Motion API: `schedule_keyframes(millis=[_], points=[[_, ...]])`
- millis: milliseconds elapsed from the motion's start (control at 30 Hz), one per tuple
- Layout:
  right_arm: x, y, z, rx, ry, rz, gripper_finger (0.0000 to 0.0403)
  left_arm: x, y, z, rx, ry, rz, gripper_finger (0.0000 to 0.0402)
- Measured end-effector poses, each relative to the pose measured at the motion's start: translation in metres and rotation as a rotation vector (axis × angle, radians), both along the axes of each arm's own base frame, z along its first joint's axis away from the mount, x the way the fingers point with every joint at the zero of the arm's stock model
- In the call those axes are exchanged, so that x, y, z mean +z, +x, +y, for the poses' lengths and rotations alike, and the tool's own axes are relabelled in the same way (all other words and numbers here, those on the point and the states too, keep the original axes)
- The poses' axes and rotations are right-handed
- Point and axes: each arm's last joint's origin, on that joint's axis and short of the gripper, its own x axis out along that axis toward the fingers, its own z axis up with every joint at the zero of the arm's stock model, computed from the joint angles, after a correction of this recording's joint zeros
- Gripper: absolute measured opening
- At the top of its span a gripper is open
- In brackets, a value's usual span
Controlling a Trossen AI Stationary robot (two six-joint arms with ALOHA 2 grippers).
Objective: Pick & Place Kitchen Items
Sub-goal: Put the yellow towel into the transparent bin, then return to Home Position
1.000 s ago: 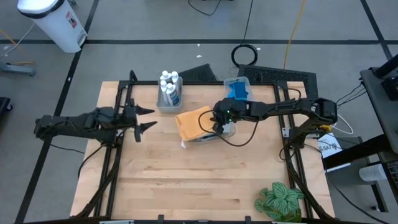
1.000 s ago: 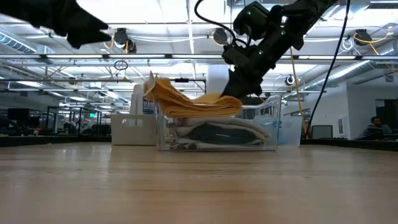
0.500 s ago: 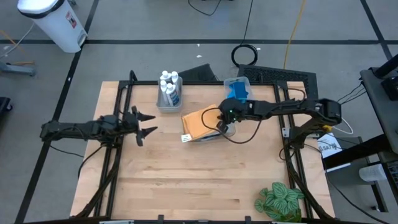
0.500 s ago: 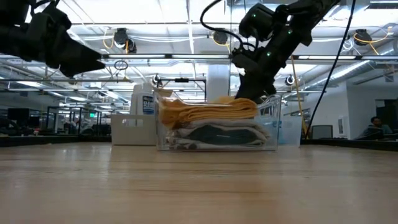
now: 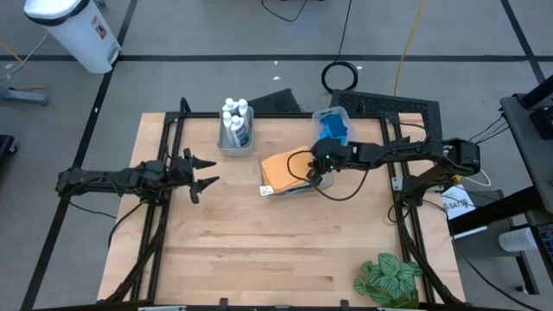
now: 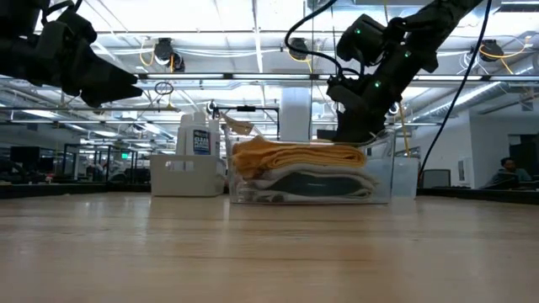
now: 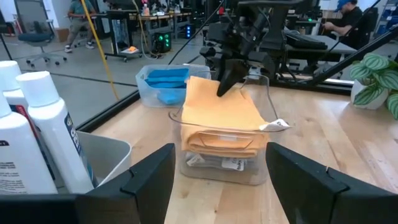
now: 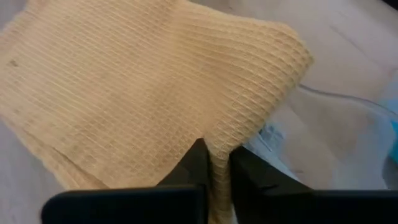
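An orange cloth (image 5: 282, 168) (image 7: 221, 109) lies spread on top of a stack of folded cloths in a clear bin (image 6: 383, 178) at the table's middle. My right gripper (image 5: 313, 170) (image 6: 349, 133) is shut on the cloth's right end. A white tag (image 7: 275, 125) sticks out at the cloth's near side. My left gripper (image 5: 206, 169) (image 6: 126, 84) hangs open in the air over the table's left side, pointing level at the bin, with nothing between its fingers. My right gripper pinches a raised fold of the orange cloth (image 8: 219, 144) at its right end between its two fingers. The fingers (image 7: 225, 79) slant down from the table's right. The rest of the cloth lies flat on the stack in the bin.
A grey bin (image 5: 233, 143) with several white bottles (image 5: 235, 117) stands at the far left of the clear bin. A clear bin with blue sponges (image 5: 331, 126) stands far right of it. A leafy plant (image 5: 389, 278) sits at the near right corner.
My right gripper has moved toward the table's right edge and a little down, drawing the orange cloth with it. The cloth overhung the bin's left rim; now it lies flat over the stack. The bin has slid slightly right. My left gripper has sunk lower.
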Motion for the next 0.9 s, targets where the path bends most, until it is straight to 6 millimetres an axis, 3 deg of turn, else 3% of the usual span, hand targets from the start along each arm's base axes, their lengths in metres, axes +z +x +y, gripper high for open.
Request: schedule_keyframes(millis=[233,433,700,800,900], points=[[0.016,0.000,0.001,0.033,-0.039,-0.086,0.0110,0.000,0.000,0.000,0.000,-0.003,0.000,0.0255],[0.055,-0.019,0.006,0.073,-0.108,-0.216,0.0180,0.000,0.000,0.000,-0.016,-0.004,0.001,0.0255],[0.111,-0.081,0.023,0.109,-0.173,-0.364,0.0217,0.000,0.000,-0.001,-0.021,-0.004,0.003,0.0255],[0.116,-0.112,0.031,0.172,-0.261,-0.325,0.0222,0.000,0.000,-0.001,-0.023,0.011,0.007,0.0255],[0.102,-0.133,0.036,0.186,-0.324,-0.420,0.0221,-0.001,0.000,-0.001,-0.050,0.021,0.015,0.0255]])
